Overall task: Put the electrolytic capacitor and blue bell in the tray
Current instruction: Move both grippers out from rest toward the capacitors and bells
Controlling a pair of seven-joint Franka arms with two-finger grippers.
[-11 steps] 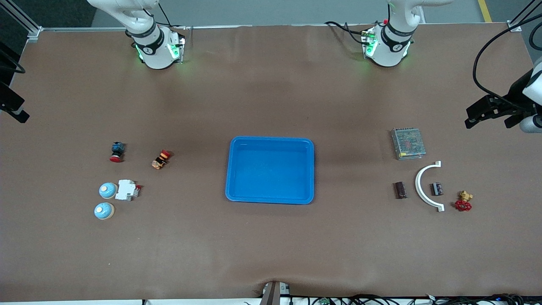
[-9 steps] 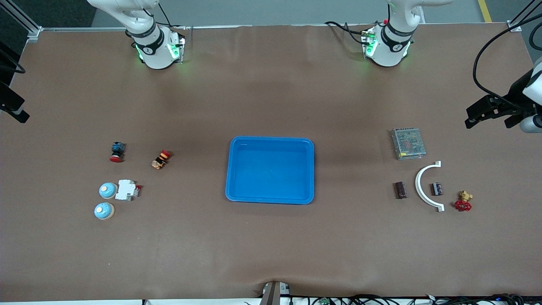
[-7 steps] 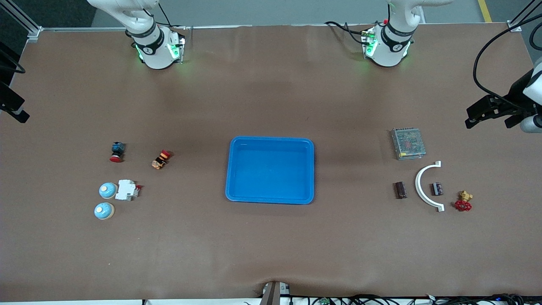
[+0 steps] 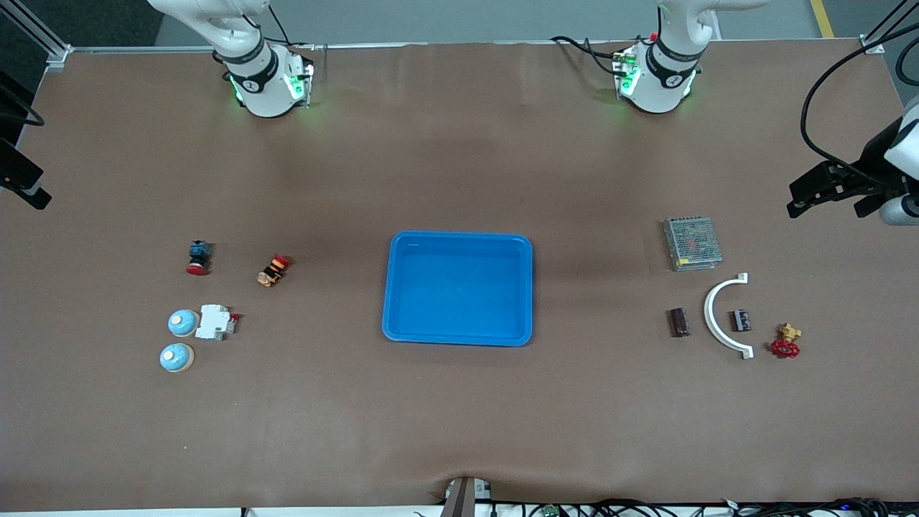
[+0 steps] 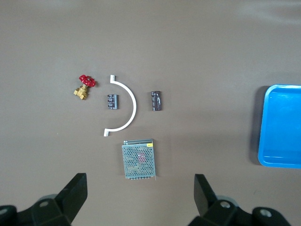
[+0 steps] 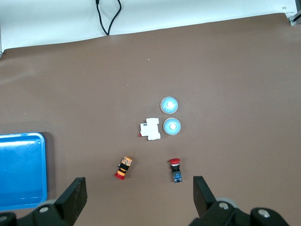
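Tray point(image 4: 458, 289), bright blue and empty, lies at the middle of the table point(image 4: 459, 416), the largest thing on it. Next in size, toward the left arm's end: one meshed metal box point(image 4: 691, 243), one white curved bracket point(image 4: 720, 316), one brass valve with a red handwheel point(image 4: 785, 342), and two dark electrolytic capacitors, one point(image 4: 678, 322) beside the bracket on its tray side, one point(image 4: 739, 320) inside the bracket's curve. Toward the right arm's end: one white breaker point(image 4: 215, 322), two blue bells, one point(image 4: 182, 322) close beside the breaker and one point(image 4: 176, 357) nearer the front camera, and two red-capped push buttons point(image 4: 198, 257) point(image 4: 273, 270).

Left gripper point(image 5: 141, 195) hangs high over the left arm's end with its fingers spread wide and empty; the capacitors lie below it, so this arm is the nearer one for them. The capacitor point(image 5: 156, 100) outside the bracket looks easiest to reach; its long axis runs toward and away from the front camera.

Right gripper point(image 6: 139, 197) hangs likewise wide and empty over the right arm's end, above the bells point(image 6: 169, 105) point(image 6: 172, 126), so it is nearer to those.
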